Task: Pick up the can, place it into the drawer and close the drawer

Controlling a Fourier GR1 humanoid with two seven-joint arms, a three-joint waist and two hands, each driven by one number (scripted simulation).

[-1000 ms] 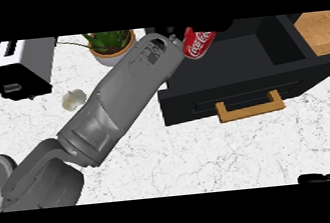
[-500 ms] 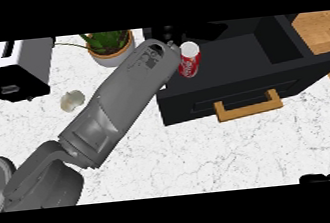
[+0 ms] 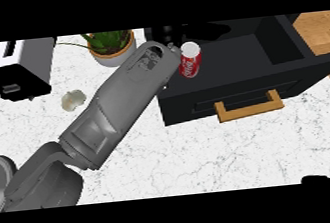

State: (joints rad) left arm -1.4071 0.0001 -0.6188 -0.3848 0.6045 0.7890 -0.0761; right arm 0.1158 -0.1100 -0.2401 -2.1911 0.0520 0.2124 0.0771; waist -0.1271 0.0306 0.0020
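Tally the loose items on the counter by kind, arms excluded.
Can: 1
Drawer unit, open: 1
Toaster: 1
Potted plant: 1
Small pale object, kind unclear: 1
Total: 5

One head view looks steeply down from above the near side of the desk (image 3: 224, 148), facing far; the open drawer (image 3: 253, 75) is far right.
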